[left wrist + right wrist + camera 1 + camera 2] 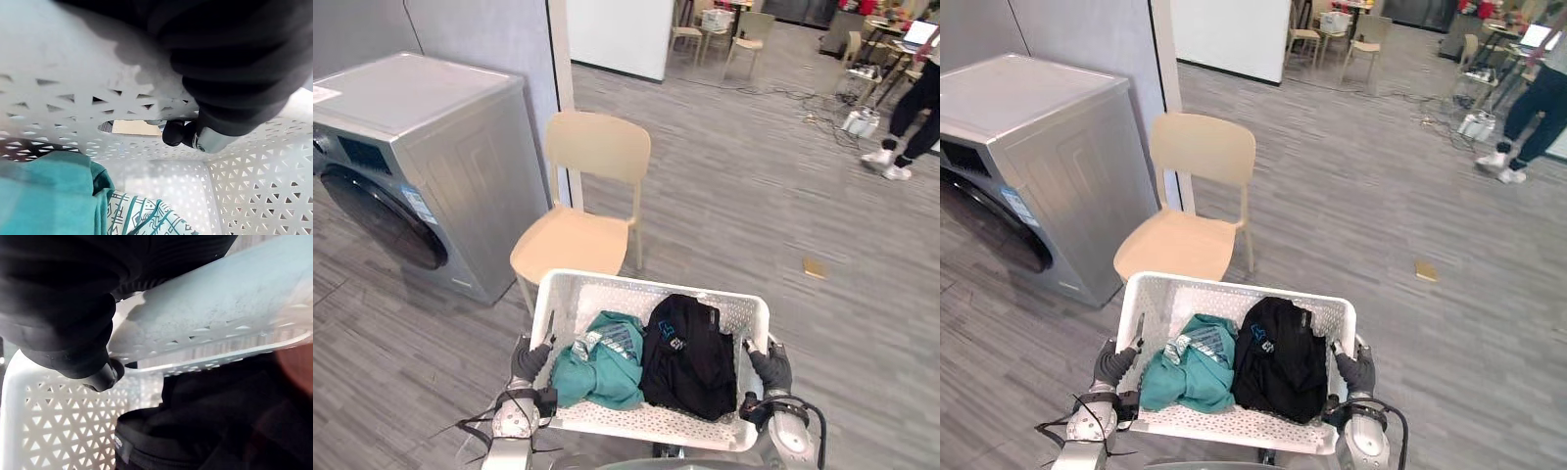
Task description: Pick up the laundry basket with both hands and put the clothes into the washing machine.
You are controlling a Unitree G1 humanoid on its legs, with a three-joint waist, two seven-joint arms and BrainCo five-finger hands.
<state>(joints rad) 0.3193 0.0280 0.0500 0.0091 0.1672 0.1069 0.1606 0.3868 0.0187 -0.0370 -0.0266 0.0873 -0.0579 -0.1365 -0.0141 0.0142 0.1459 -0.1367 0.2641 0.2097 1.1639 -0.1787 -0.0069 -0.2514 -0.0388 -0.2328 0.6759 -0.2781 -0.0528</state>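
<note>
You have the laundry basket (646, 283) in the air, close before the body, with its long axis from your left to your right. The left hand (530, 359) is closed on the left short end and the right hand (771, 371) on the right short end. In the left wrist view a dark fingertip (174, 133) is hooked under the rim beside the handle slot. Inside the basket lie a teal garment (602, 367) on the left and a black garment (690, 357) on the right, touching each other.

The washing machine (421, 157) stands ahead and to your left, well apart from the basket. Its round door (382, 217) looks closed and faces away from the chair (578, 235), which stands straight ahead of the basket. The left hand is the nearer one to the machine. I judge you must bring the basket to the chair beside the machine, to set it down there.
</note>
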